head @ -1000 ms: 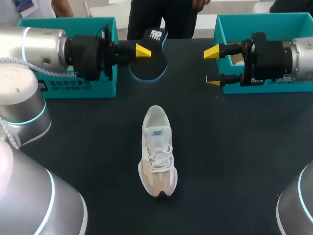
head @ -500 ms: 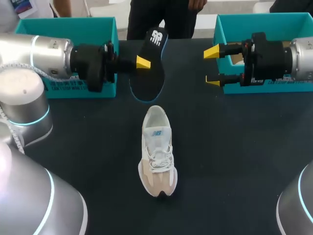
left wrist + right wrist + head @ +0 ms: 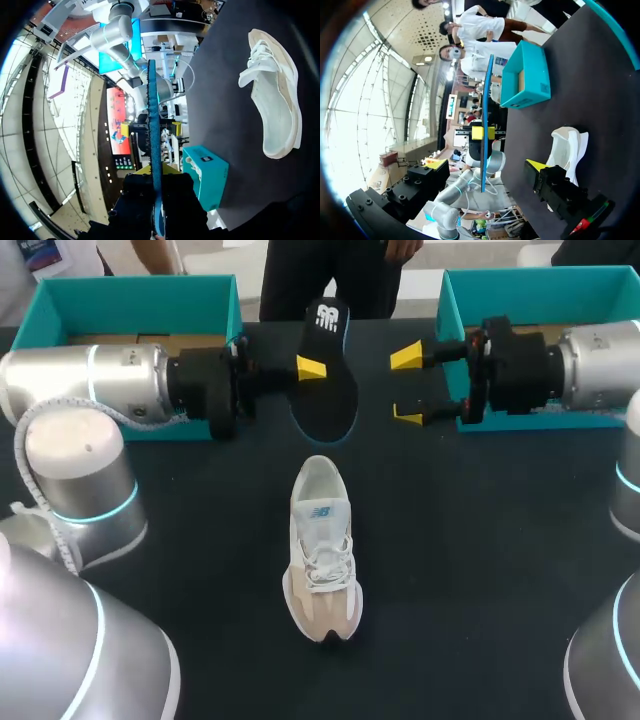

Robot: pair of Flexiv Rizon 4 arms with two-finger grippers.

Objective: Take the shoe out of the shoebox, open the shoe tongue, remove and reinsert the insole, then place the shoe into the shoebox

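Black insole sits pinched in your left pincer. Your right pincer is wide open beside it. Your white shoe lies on the counter.

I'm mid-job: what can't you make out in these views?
- Left end effector: head view, far finger hidden behind the insole.
- Shoe interior: head view, too small to judge.
- Right shoebox contents: head view, mostly covered by right arm.

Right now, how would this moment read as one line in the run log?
left gripper: shut on insole | right gripper: open, facing insole | shoe: on table
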